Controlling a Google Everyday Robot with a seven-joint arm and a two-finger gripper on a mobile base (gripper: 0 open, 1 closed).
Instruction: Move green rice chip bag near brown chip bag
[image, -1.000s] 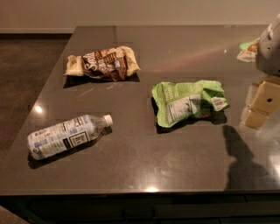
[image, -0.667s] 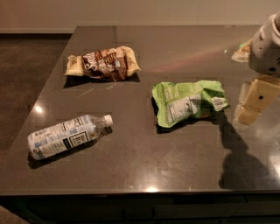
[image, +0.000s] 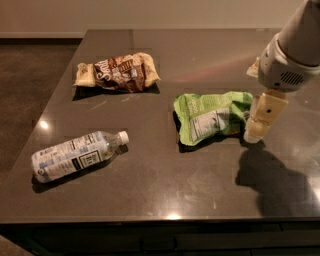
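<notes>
The green rice chip bag (image: 210, 116) lies crumpled on the dark table, right of centre, its white label panel facing up. The brown chip bag (image: 117, 72) lies at the back left, well apart from the green one. My gripper (image: 257, 125) hangs from the white arm at the right, its cream-coloured finger right beside the green bag's right end, well above the table top. Nothing shows held in it.
A clear plastic water bottle (image: 75, 155) lies on its side at the front left. The dark table (image: 150, 200) ends at a front edge near the bottom, and its left edge runs along the floor side. The arm casts a shadow (image: 275, 182) at the front right.
The arm and gripper have moved left and a little lower, from the table's right side up to the green bag's right end. The bags and the bottle have not moved.
</notes>
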